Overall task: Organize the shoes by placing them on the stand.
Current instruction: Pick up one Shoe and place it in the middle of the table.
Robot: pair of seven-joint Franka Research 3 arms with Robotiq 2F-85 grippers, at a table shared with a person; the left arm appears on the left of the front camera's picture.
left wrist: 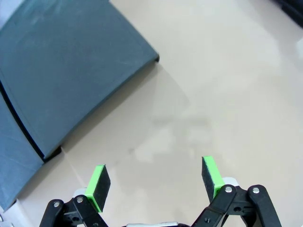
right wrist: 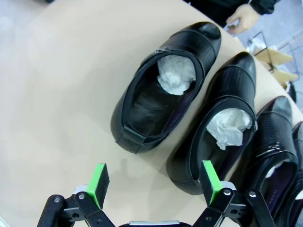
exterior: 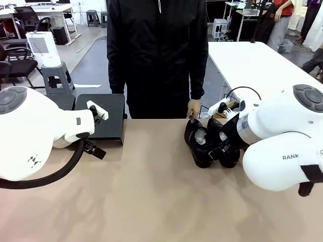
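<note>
Several glossy black shoes lie side by side on the tan table, right of centre. The leftmost shoe (right wrist: 163, 85) (exterior: 198, 141) and its neighbour (right wrist: 220, 123) (exterior: 222, 146) have white paper stuffed inside. A third shoe (right wrist: 272, 146) lies at the right edge of the right wrist view. My right gripper (right wrist: 154, 182) hangs open just above the heels of the first two shoes, holding nothing. The matte-black stand (exterior: 106, 118) (left wrist: 71, 66) sits at the table's far left. My left gripper (left wrist: 156, 179) is open over bare table beside the stand's corner.
A person in a black jacket (exterior: 156, 50) stands at the far edge, one hand (exterior: 193, 108) (right wrist: 244, 19) hanging close to the shoes' toes. A wire rack (right wrist: 272, 56) stands beyond the shoes. Bare table (exterior: 151, 191) spreads across the front and middle.
</note>
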